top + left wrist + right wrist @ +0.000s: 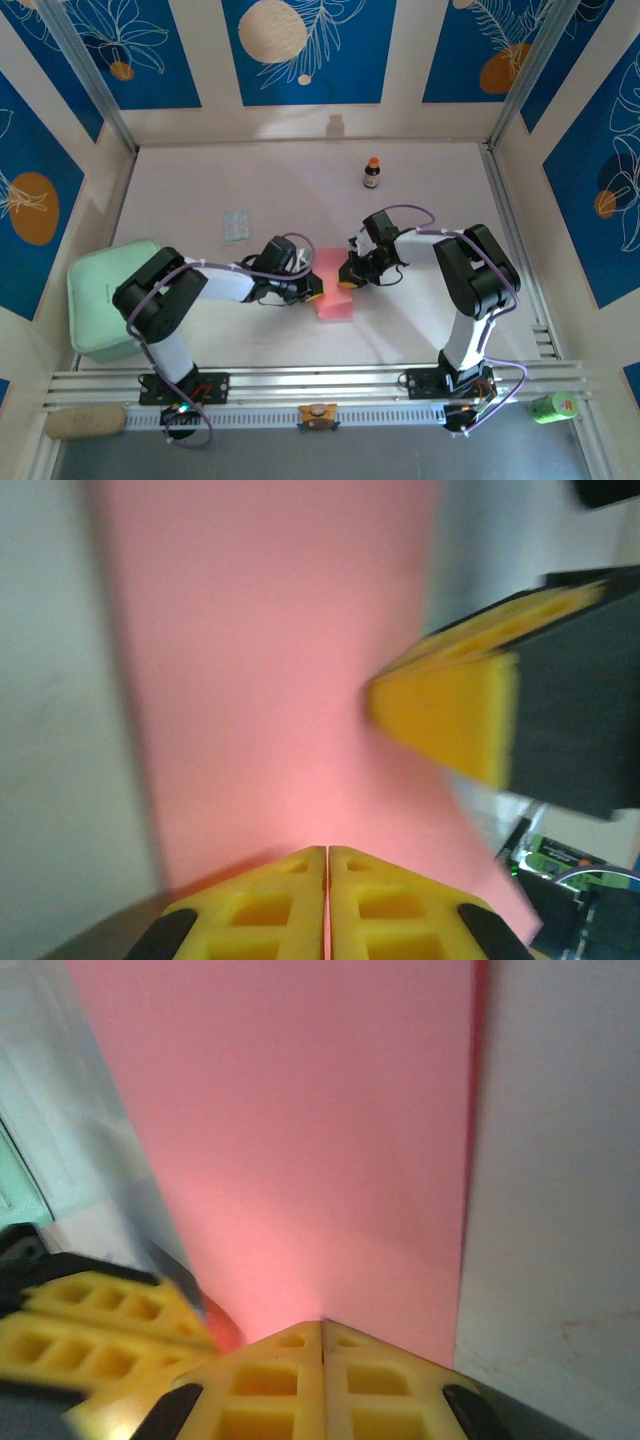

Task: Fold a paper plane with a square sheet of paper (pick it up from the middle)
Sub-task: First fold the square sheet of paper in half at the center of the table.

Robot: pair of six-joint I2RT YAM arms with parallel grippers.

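The square sheet of paper (336, 286) is salmon pink and lies in the middle of the table as a narrow upright rectangle, apparently folded. My left gripper (314, 293) is at its left edge, shut, with pink showing in the slit between the fingers; in the left wrist view the paper (270, 670) runs out from the left gripper (327, 850). My right gripper (349, 281) is shut at the sheet's right side, tips down on the paper (300, 1130), where the right gripper (322, 1323) shows a dark closed slit. The two grippers face each other across the sheet.
A small brown bottle (372, 173) stands at the back of the table. A pale bluish packet (236, 224) lies left of centre. A mint-green box (100, 300) sits at the left edge. A green can (553, 405) lies beyond the front rail.
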